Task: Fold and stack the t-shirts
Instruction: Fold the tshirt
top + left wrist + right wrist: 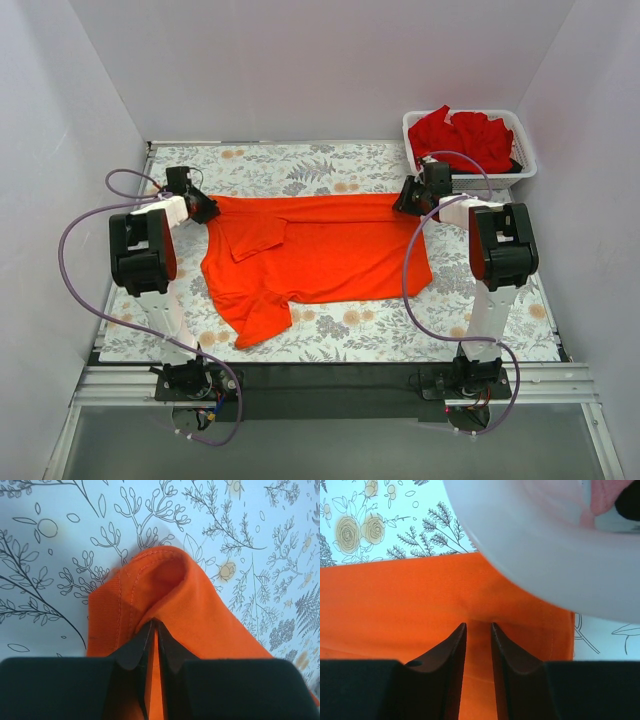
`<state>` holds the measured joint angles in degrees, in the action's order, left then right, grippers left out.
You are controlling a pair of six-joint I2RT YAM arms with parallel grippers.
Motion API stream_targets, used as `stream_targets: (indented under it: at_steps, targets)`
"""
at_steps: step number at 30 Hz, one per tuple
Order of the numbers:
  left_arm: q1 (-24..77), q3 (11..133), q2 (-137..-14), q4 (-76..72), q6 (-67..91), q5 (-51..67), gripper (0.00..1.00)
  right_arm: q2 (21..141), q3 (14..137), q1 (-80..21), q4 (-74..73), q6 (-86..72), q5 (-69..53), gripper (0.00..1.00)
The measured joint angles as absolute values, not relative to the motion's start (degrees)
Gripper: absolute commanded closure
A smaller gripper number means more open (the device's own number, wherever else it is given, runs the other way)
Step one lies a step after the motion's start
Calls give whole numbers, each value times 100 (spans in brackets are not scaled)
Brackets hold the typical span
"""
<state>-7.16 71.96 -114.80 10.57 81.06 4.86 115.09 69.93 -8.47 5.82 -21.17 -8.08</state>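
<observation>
Orange t-shirt (320,255) lies flat mid-table, left gripper (156,629) clamped on its far-left corner, right gripper (479,630) near-closed at far-right hem (hold unclear), so open both & let go of shirt, clear of basket (410,135) w/ red t-shirts (465,135).

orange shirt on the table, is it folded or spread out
Mostly spread: the orange shirt lies flat across the table, with its far side, sleeve included, folded in onto its body.
</observation>
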Motion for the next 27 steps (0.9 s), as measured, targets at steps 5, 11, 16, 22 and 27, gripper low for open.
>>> stream_targets:
  at_steps: [5, 11, 16, 22, 27]
  targets:
    - [-751, 7485, -11681, 1109, 8108, 510, 90, 11509, 6984, -836, 609, -2204, -797, 64]
    - [-770, 8053, -12051, 1146, 7999, 692, 71, 11485, 7050, -832, 526, -2176, -797, 51]
    - [-799, 7832, -11607, 1293, 7832, 506, 37, 10969, 6897, -864, 95, -1994, -749, 36]
    - [-812, 6744, -9546, 1747, 7708, -78, 34, 9445, 6213, -1219, -423, -1857, -580, 26]
    - [-773, 5408, -7408, 2093, 7752, -408, 35, 8549, 5481, -1935, -784, -1785, -443, 28]
